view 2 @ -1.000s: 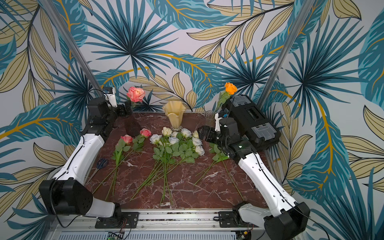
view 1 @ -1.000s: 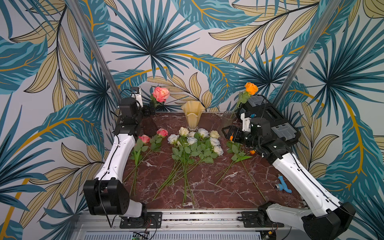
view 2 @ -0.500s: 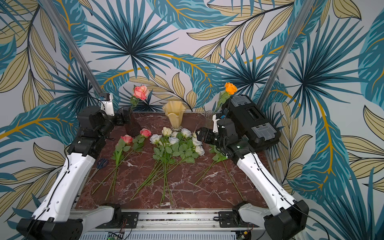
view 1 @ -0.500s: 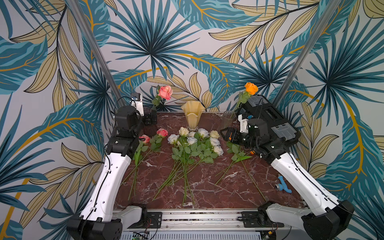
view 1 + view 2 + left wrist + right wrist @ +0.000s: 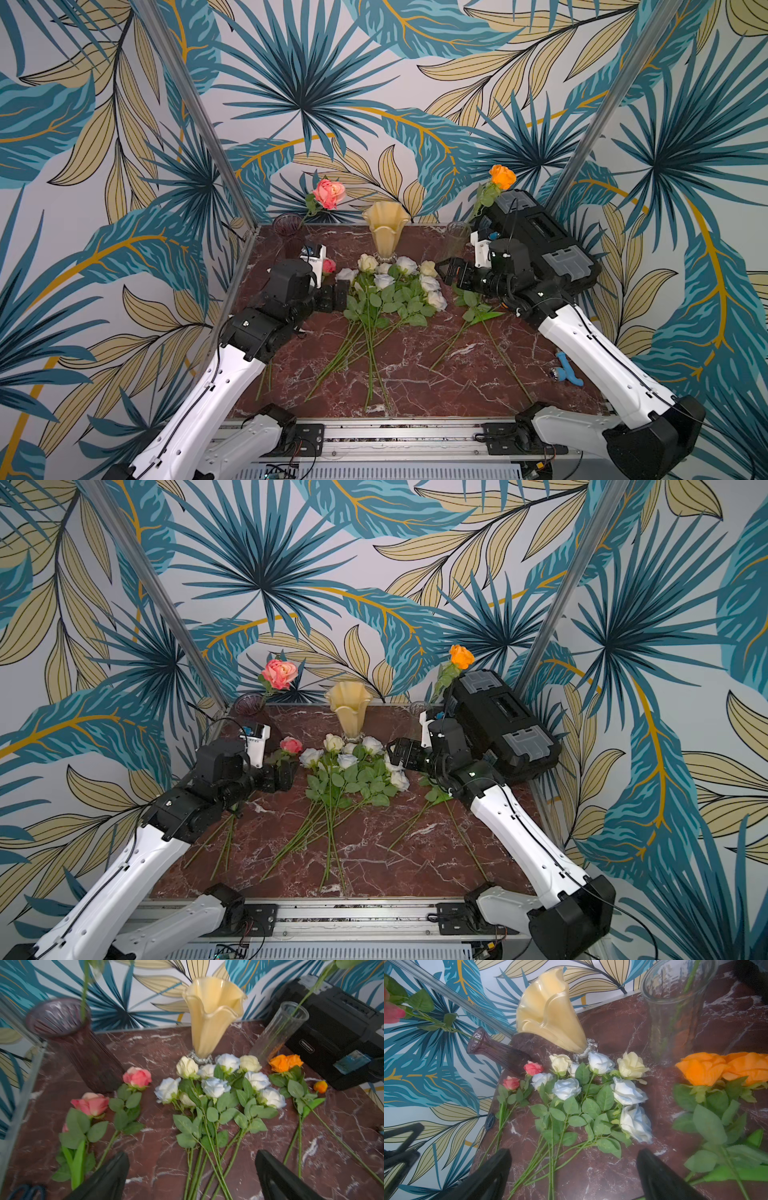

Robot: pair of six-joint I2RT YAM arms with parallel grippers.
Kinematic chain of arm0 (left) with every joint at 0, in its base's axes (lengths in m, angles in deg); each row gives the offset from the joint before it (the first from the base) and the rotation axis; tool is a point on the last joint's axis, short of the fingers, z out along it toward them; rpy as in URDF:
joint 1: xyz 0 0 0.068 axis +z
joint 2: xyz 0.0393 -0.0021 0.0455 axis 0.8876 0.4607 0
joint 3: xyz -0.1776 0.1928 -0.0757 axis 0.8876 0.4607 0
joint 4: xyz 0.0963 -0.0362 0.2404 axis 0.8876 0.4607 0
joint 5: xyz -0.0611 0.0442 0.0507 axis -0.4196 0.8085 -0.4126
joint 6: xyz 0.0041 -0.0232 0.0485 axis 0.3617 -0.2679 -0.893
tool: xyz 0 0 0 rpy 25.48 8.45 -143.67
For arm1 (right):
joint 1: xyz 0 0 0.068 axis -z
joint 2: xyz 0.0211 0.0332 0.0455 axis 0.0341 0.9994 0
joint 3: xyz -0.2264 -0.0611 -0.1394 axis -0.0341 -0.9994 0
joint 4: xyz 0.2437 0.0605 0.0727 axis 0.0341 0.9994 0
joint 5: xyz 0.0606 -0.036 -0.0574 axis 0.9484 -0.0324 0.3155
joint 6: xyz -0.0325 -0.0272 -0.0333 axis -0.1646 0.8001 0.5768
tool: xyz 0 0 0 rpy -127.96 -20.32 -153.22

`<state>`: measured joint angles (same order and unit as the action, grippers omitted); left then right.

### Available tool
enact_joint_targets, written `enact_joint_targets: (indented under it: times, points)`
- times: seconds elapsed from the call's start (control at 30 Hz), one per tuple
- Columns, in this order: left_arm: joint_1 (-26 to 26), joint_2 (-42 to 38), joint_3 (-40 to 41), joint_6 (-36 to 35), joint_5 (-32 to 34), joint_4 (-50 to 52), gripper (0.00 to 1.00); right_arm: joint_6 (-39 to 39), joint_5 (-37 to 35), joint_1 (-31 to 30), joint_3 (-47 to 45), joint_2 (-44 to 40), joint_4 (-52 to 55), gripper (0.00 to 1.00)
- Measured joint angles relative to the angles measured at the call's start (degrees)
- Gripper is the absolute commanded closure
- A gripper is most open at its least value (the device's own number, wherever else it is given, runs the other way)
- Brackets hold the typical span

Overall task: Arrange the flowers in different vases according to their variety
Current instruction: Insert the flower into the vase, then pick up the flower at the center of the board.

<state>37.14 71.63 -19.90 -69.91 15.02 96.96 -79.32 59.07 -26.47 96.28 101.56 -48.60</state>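
Note:
A pink rose (image 5: 329,194) stands in the purple vase (image 5: 286,226) and an orange rose (image 5: 502,176) in the clear vase (image 5: 455,239). Between them the cream vase (image 5: 385,232) holds nothing. On the table lie pink roses (image 5: 137,1077), a bunch of white roses (image 5: 395,282), orange roses (image 5: 285,1062) and an orange bud (image 5: 320,1086). My left gripper (image 5: 338,295) (image 5: 192,1154) hangs open between the pink and white roses. My right gripper (image 5: 446,270) (image 5: 574,1153) is open over the white bunch's right side. Neither holds anything.
A black toolbox (image 5: 540,245) fills the back right corner behind the right arm. A blue tool (image 5: 567,370) lies near the right edge, and dark scissors (image 5: 27,1190) at the left edge. Metal posts (image 5: 199,112) and patterned walls close in the table.
My left gripper has pulled away from the purple vase, come forward and dropped a little by the white roses. The pink rose stays in the vase. The right gripper edged slightly left.

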Motion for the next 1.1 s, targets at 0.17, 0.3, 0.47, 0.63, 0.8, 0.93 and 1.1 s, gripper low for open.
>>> enact_joint_targets:
  times: [0.17,0.3,0.47,0.63,0.8,0.93,1.1]
  points:
    - [-2.7,2.1,6.6,7.6,-4.2,0.2,0.05,0.0,0.0,-0.6,-1.1,0.0,0.0,0.01]
    - [-6.6,7.3,8.6,11.7,-5.8,0.1,0.06,-0.1,0.0,-0.9,-2.3,-0.3,0.1,0.01]
    - [-9.7,18.4,8.3,14.1,-6.2,0.4,0.11,-0.1,-0.1,-1.2,-3.0,-0.8,0.1,0.01]
    - [-11.2,24.8,8.3,17.0,-6.0,1.2,0.20,-0.1,-0.5,-1.2,-3.3,-2.1,0.5,0.02]
    - [-11.6,26.4,8.3,20.7,-6.1,0.9,0.31,-0.1,-1.0,-1.2,-4.4,-3.5,0.9,0.02]
    - [-11.7,27.5,8.3,22.6,-6.5,0.1,0.42,-0.1,-1.4,-1.3,-4.7,-3.8,1.3,0.02]
    - [-11.7,31.0,8.3,23.5,-7.1,-0.3,0.49,-0.1,-1.6,-1.3,-4.7,-3.8,1.4,0.02]
